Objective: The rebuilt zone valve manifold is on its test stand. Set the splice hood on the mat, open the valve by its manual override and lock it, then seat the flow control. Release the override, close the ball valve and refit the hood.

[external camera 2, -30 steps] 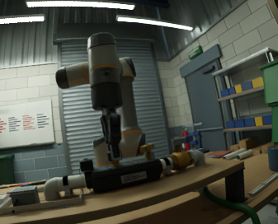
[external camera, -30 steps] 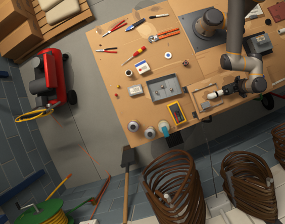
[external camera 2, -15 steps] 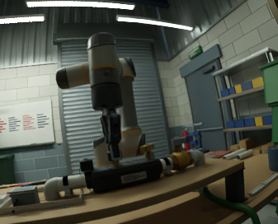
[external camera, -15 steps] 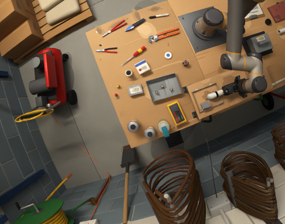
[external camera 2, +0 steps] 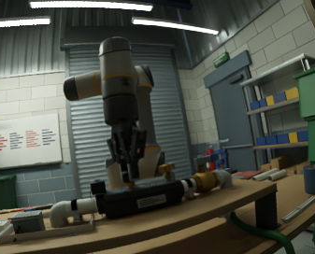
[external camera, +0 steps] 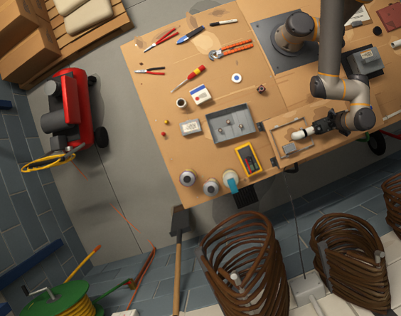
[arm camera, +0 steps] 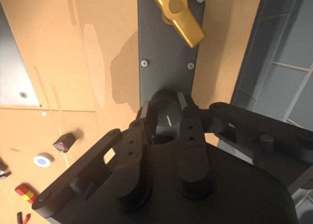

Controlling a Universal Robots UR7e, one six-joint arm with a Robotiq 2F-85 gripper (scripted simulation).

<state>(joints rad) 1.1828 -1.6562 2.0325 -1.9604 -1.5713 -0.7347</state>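
The round dark flow control knob [arm camera: 166, 113] sits on top of the black valve manifold [external camera 2: 142, 200], a little way from the brass ball valve handle [arm camera: 178, 14] further along the body. The knob is not yet gripped by my gripper [arm camera: 165, 110], which stands straight above it and is open. A white mark on the knob's top faces the wrist camera. White pipe [external camera: 298, 133] leaves the manifold's end toward a small grey box [external camera 2: 27, 220] on the stand's frame. The splice hood is not clearly identifiable from here.
The grey tray [external camera: 231, 122] lies left of the test stand on the bench. A yellow meter [external camera: 249, 159] sits near the front edge. Hand tools [external camera: 231, 49] lie at the back. The bench edge drops off just beside the manifold. Copper coils [external camera: 246, 263] hang on the wall.
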